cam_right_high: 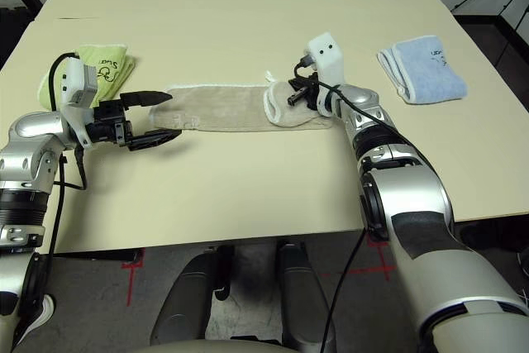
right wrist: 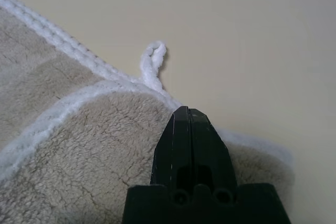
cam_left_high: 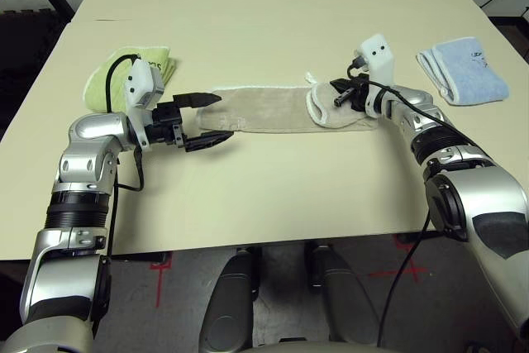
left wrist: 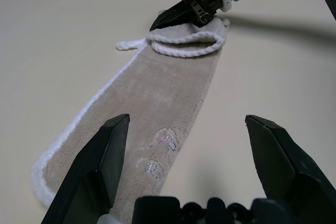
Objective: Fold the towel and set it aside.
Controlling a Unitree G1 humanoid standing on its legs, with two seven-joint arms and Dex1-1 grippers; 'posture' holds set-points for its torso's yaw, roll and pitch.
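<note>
Towel [cam_left_high: 264, 110], beige, mid-table, right end folded over; bare table [cam_left_high: 273, 188] toward near edge. Left gripper [cam_left_high: 216, 118]: fingers apart. Right gripper [right wrist: 190, 111]: fingers together, on fold. Towels: three.

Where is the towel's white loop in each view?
Left eye: right of centre, upper part, the loop just beyond the folded end.
Right eye: near centre, upper part, left of the right gripper.
Left wrist: upper middle, beside the fold, across from the open left gripper.
Right wrist: just above centre, beyond the shut right gripper's tips.
Shared landmark: the towel's white edging, which the loop hangs off.
</note>
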